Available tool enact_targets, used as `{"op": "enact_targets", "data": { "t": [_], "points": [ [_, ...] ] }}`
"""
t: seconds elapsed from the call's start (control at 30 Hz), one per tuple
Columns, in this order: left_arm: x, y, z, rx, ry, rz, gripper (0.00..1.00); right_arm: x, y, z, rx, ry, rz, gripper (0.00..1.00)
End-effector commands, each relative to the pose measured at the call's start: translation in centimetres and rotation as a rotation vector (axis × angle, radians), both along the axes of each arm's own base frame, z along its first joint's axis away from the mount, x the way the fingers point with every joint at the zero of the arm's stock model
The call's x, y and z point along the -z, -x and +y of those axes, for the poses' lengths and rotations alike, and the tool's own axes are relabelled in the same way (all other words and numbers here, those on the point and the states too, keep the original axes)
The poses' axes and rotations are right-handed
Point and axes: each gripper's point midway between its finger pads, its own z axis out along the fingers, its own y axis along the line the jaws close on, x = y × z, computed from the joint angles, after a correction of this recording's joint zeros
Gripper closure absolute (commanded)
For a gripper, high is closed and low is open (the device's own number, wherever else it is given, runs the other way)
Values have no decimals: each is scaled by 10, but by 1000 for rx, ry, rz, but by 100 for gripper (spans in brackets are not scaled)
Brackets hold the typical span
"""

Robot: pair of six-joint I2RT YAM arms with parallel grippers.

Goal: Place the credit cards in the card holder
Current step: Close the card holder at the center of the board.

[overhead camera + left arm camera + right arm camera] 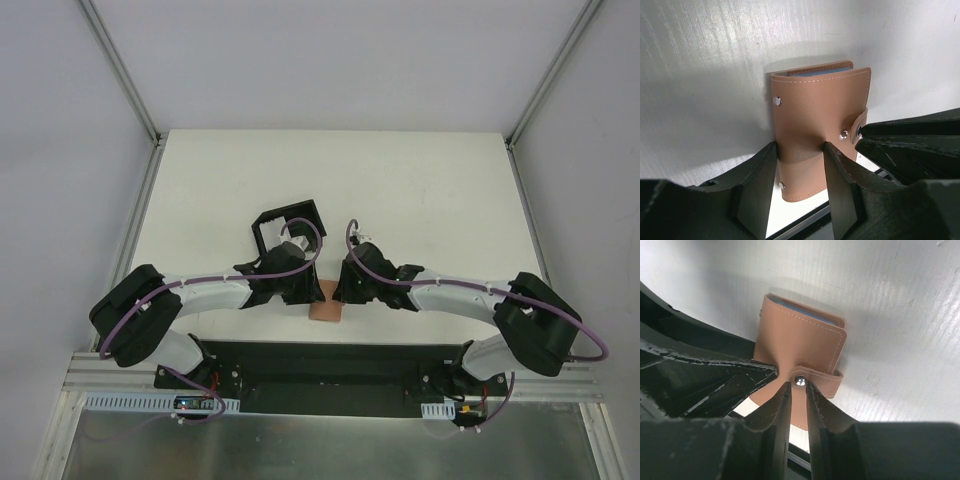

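Tabletop (pixel 900 315) — right gripper (pixel 799 386) pinches card holder (pixel 800 342) tab.

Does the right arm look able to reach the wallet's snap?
Probably yes: the right gripper flanks the snap on the wallet, nothing between; the left gripper sits beside it.

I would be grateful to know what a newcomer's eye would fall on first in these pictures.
The tan card holder stands out first. It lies folded at the near edge of the table, with a blue card edge showing at its top. The left fingers frame its lower part, and the right fingers, nearly together, point at its snap tab. A black box sits behind the left arm.
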Motion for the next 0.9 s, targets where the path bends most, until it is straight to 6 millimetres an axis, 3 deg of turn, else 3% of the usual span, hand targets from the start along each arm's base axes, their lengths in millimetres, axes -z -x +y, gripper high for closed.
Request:
{"op": "enact_targets", "data": {
  "t": [0.0, 0.87],
  "points": [
    [27, 20, 28, -2, -126, 70, 57, -29, -14, 6, 11, -62, -78, 79],
    [25, 20, 26, 9, -119, 67, 58, -4, -11, 1, 27, -33, -9, 84]
  ]
}}
